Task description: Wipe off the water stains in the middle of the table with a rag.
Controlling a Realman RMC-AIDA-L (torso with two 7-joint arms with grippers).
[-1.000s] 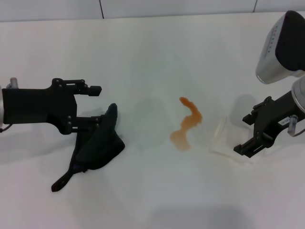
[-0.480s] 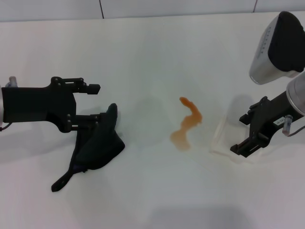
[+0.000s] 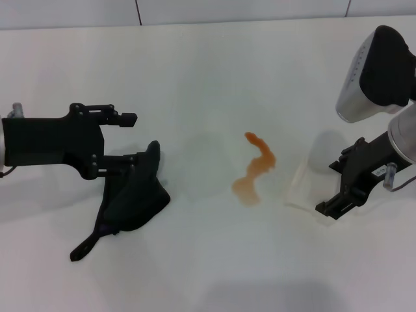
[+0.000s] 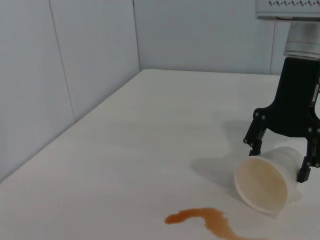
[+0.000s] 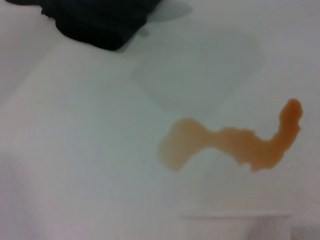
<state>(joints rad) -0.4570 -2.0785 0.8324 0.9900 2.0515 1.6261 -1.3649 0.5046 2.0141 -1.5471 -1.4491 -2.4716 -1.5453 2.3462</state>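
Note:
The water stains (image 3: pixel 255 170) are a thin orange-brown S-shaped smear in the middle of the white table (image 3: pixel 208 71); they also show in the left wrist view (image 4: pixel 210 220) and the right wrist view (image 5: pixel 230 142). The dark rag (image 3: pixel 133 195) lies at the left, its thin strip trailing toward the front; it also shows in the right wrist view (image 5: pixel 100 20). My left gripper (image 3: pixel 136 138) is open, and its lower finger is above the rag. My right gripper (image 3: pixel 327 185) is open, right of the stains. It also shows in the left wrist view (image 4: pixel 277 162).
A translucent whitish cup (image 3: pixel 302 185) lies on its side between the right gripper's fingers, its mouth toward the stains; it also shows in the left wrist view (image 4: pixel 262 185). A grey wall (image 4: pixel 75 75) borders the table's far edge.
My right arm has shifted slightly beside the cup. The left gripper, the rag and the stains have not moved.

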